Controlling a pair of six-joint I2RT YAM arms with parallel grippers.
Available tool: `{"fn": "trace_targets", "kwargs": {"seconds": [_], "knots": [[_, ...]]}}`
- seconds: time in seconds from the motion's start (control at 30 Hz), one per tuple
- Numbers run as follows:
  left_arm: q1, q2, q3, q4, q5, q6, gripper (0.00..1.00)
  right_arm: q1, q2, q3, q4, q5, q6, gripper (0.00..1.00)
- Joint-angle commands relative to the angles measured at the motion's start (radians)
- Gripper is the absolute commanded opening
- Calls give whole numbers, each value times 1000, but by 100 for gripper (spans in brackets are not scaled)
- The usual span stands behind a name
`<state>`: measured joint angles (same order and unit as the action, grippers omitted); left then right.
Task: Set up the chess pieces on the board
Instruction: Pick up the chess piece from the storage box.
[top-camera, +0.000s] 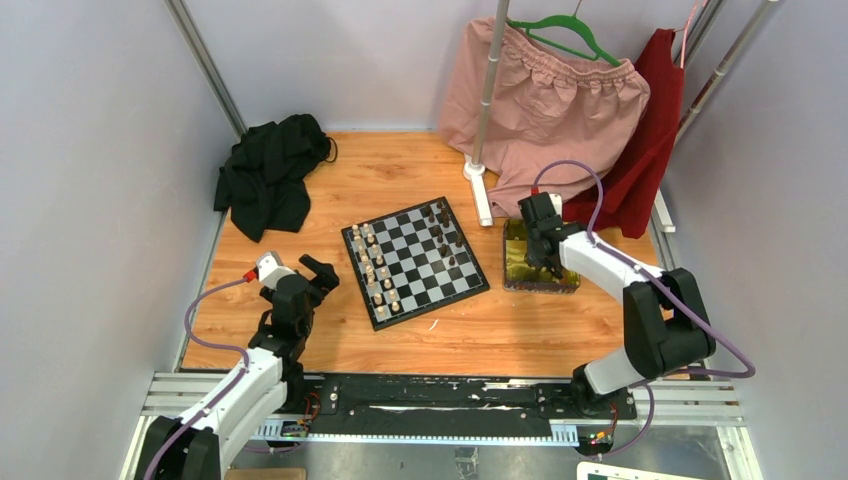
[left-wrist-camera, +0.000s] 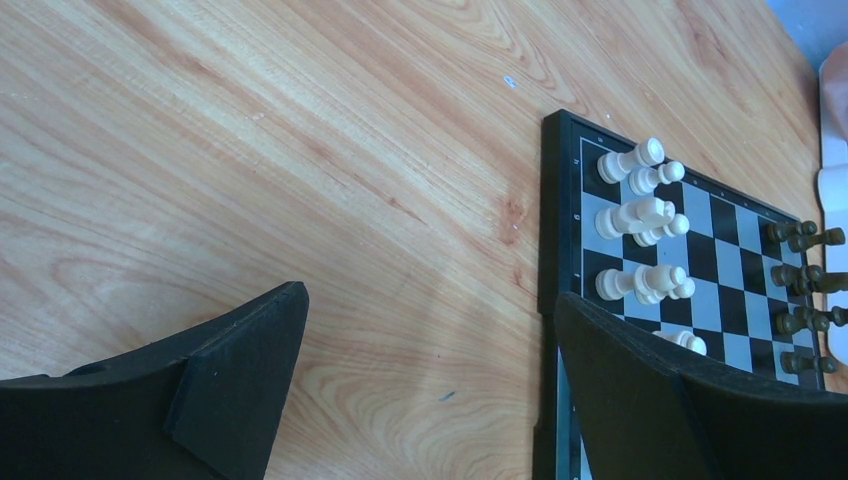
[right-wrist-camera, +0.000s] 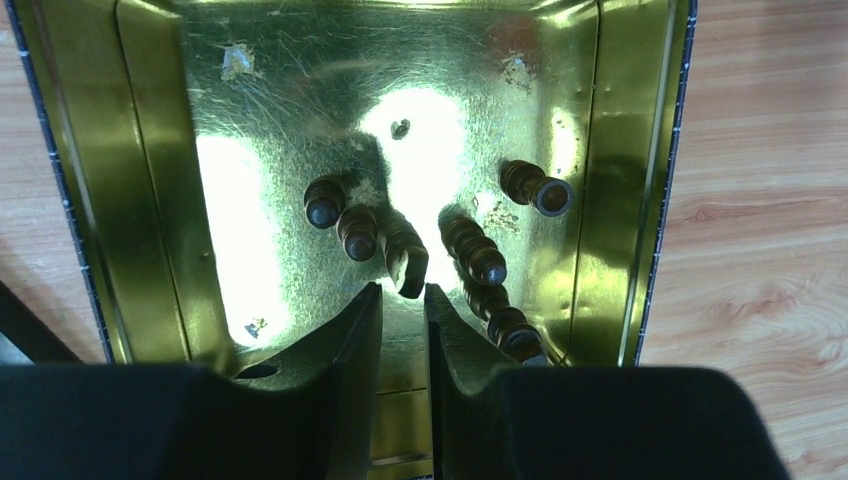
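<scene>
several cream pieces (left-wrist-camera: 640, 215) stand in two files along the left edge of the board (top-camera: 420, 262), and a smaller group of dark pieces (top-camera: 445, 235) stands along its opposite side, so the set-up is judged partly done. more dark pieces stand on the floor of the yellow tin (right-wrist-camera: 150, 150), which sits just right of the board; these remain to be moved. the right gripper (right-wrist-camera: 403, 292) reaches into the tin with its fingers drawn almost together, their tips at a knight-like piece (right-wrist-camera: 405, 258); whether it is pinched cannot be told. the left gripper (left-wrist-camera: 430, 300) hangs spread wide and empty over bare tabletop (left-wrist-camera: 250, 150), just left of the board.
</scene>
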<state>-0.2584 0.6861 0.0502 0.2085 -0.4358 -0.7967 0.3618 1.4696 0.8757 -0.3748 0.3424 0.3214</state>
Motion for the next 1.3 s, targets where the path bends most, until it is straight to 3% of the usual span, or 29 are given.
{"fn": "trace_targets", "kwargs": {"seconds": [0.0,0.33,0.6,1.07,1.27], "knots": [[4,5,4,29,-1,-2,100,-25,17,6,5,24,11,25],[4,4,3,29,-1,-1,100,-39,44,5,19,21,8,16],[4,0,1,29,0,-1,100,-40,5,6,8,26,2,3],[4,-8,0,25,-3,2,100,-32,-127,41,-54,5,-22,0],[4,-9,-1,25,-4,1,100,48,-196,67,-90,-7,-42,0]]}}
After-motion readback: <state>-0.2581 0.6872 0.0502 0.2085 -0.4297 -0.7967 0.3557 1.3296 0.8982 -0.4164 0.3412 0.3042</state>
